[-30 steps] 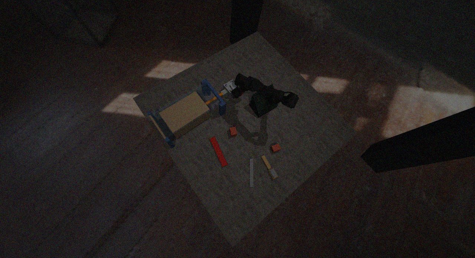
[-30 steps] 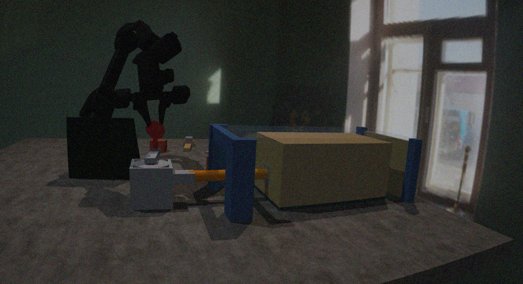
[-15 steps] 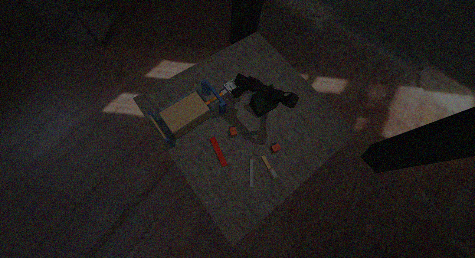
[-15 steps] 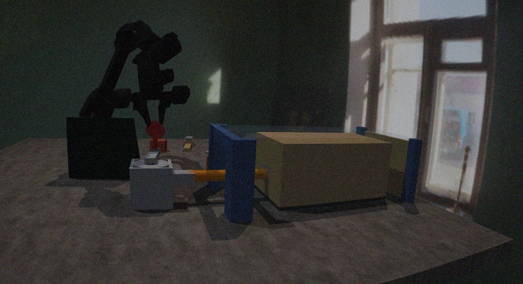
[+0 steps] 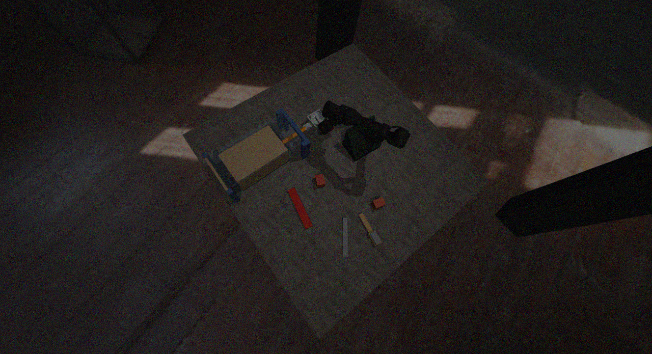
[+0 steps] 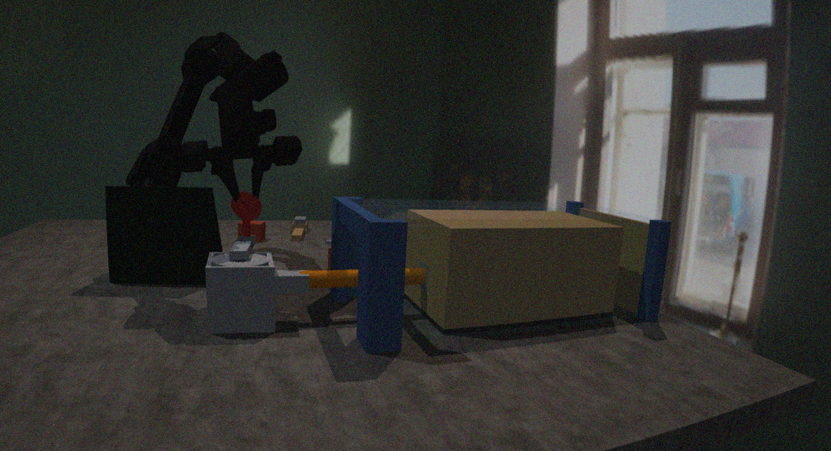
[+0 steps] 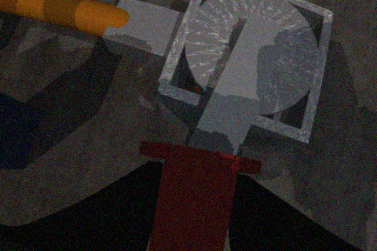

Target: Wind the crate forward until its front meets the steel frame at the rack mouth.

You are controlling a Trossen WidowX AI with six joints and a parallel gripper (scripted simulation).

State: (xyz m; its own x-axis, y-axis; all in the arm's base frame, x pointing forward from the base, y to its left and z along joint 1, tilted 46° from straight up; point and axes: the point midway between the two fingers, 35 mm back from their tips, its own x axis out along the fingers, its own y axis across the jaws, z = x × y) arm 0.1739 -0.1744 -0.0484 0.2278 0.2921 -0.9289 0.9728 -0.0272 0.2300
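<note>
The tan crate (image 5: pixel 252 156) (image 6: pixel 522 268) sits flat in the cubby, a visible gap behind the blue mouth frame (image 5: pixel 294 127) (image 6: pixel 380 285). An orange rod (image 5: pixel 294 135) (image 6: pixel 334 278) (image 7: pixel 60 8) runs from the crate through the frame to the grey winch (image 6: pixel 241 300) (image 7: pixel 290 67). The winch handle (image 6: pixel 241 249) (image 7: pixel 243 70) has its grey arm over the winch top and its red grip upright at the arm's outer end. The key and hole are hidden beneath the arm. My gripper (image 6: pixel 246 195) (image 7: pixel 196 181) is shut on the red grip, beside the winch.
A red bar (image 5: pixel 299 208), a grey bar (image 5: pixel 345 237), a wooden-handled tool (image 5: pixel 367 224) and two orange-red blocks (image 5: pixel 320 180) (image 5: pixel 378 202) lie on the bench. The arm's black base (image 6: pixel 162 236) stands beside the winch. Blue posts (image 6: pixel 655 271) stand at the cubby's rear.
</note>
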